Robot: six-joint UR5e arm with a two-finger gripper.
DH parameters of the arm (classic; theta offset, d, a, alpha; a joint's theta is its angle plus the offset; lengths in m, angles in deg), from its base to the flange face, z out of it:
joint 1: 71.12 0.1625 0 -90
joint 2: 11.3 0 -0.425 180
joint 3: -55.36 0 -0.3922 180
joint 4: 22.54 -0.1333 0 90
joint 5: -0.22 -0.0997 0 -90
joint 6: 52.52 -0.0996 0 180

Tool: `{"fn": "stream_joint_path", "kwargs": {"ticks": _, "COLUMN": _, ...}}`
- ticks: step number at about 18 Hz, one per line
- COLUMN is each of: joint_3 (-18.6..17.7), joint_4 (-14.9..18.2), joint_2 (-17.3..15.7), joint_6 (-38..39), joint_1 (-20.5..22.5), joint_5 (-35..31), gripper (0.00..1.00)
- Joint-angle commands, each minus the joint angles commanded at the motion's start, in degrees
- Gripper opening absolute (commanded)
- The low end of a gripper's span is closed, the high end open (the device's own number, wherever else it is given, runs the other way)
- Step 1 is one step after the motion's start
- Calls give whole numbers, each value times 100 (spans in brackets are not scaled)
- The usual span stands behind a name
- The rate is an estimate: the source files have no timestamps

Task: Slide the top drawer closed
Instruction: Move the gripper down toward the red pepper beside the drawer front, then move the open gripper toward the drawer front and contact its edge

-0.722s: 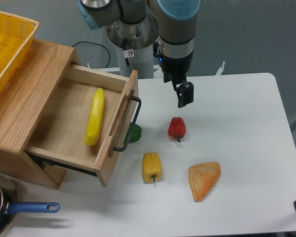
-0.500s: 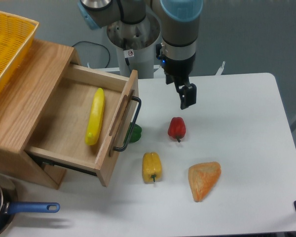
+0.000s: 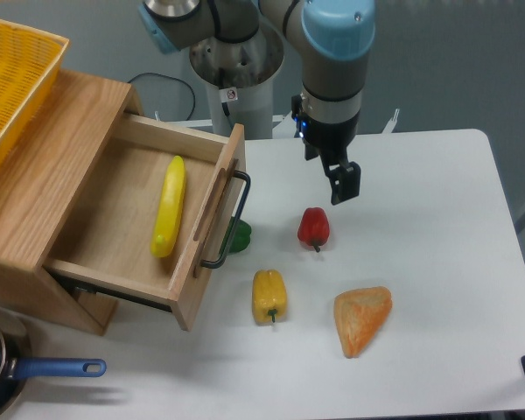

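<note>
**Drawer open, gripper above table centre**

White table (image 3: 437, 289) against a grey wall, robot base at the far edge. Gripper (image 3: 344, 182) hangs over the middle of the table toward the far edge, holding nothing; the view of the fingers is too edge-on, so cannot tell whether the jaws are open or closed. Just below and to its near-left lies a red pepper (image 3: 313, 227). Further toward the near edge sit a yellow pepper (image 3: 269, 296) and an orange bread-like wedge (image 3: 362, 319). A green item (image 3: 240, 236) is partly hidden behind the drawer front.

The top drawer (image 3: 114, 227) sits at the left side of the table, pulled well out of its oak cabinet (image 3: 35, 192). Light oak box, wide front panel with a wood strip and a black bar handle (image 3: 230, 219), front angled toward the table centre. A yellow banana-like item (image 3: 169, 206) lies inside.

Risks: the gripper is well apart from the front panel, and a low approach could knock the red pepper. An off-centre push may skew the drawer or shove the whole cabinet. The green item beside the front could get dragged.
</note>
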Motion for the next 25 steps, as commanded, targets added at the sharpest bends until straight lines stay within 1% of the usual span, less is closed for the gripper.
{"fn": "stream_joint_path", "kwargs": {"ticks": 3, "joint_3": -9, "joint_4": -70, "joint_2": 62, "joint_6": -70, "joint_1": 61, "joint_5": -17, "gripper": 100}}
{"fn": "stream_joint_path", "kwargs": {"ticks": 6, "joint_3": 0, "joint_4": -324, "joint_2": 281, "joint_6": 18, "joint_1": 140, "joint_5": -26, "gripper": 100}}
{"fn": "stream_joint_path", "kwargs": {"ticks": 8, "joint_3": 0, "joint_4": -378, "joint_2": 370, "joint_6": 131, "joint_1": 175, "joint_5": -27, "gripper": 100}}
{"fn": "stream_joint_path", "kwargs": {"ticks": 12, "joint_3": 97, "joint_4": -369, "joint_2": 475, "joint_6": 1412, "joint_1": 290, "joint_5": 17, "gripper": 100}}
{"fn": "stream_joint_path", "kwargs": {"ticks": 15, "joint_3": 149, "joint_4": -369, "joint_2": 484, "joint_6": 1959, "joint_1": 246, "joint_5": 26, "gripper": 100}}
{"fn": "stream_joint_path", "kwargs": {"ticks": 17, "joint_3": 184, "joint_4": -369, "joint_2": 484, "joint_6": 2563, "joint_1": 220, "joint_5": 79, "gripper": 100}}
{"fn": "stream_joint_path", "kwargs": {"ticks": 19, "joint_3": 193, "joint_4": -343, "joint_2": 484, "joint_6": 3127, "joint_1": 193, "joint_5": 306, "gripper": 100}}
{"fn": "stream_joint_path", "kwargs": {"ticks": 21, "joint_3": 202, "joint_4": -256, "joint_2": 475, "joint_6": 3671, "joint_1": 185, "joint_5": 762, "gripper": 100}}
{"fn": "stream_joint_path", "kwargs": {"ticks": 23, "joint_3": 185, "joint_4": -124, "joint_2": 475, "joint_6": 3981, "joint_1": 141, "joint_5": 992, "gripper": 100}}
{"fn": "stream_joint_path", "kwargs": {"ticks": 25, "joint_3": 176, "joint_4": -36, "joint_2": 484, "joint_6": 4017, "joint_1": 62, "joint_5": 1002, "gripper": 100}}
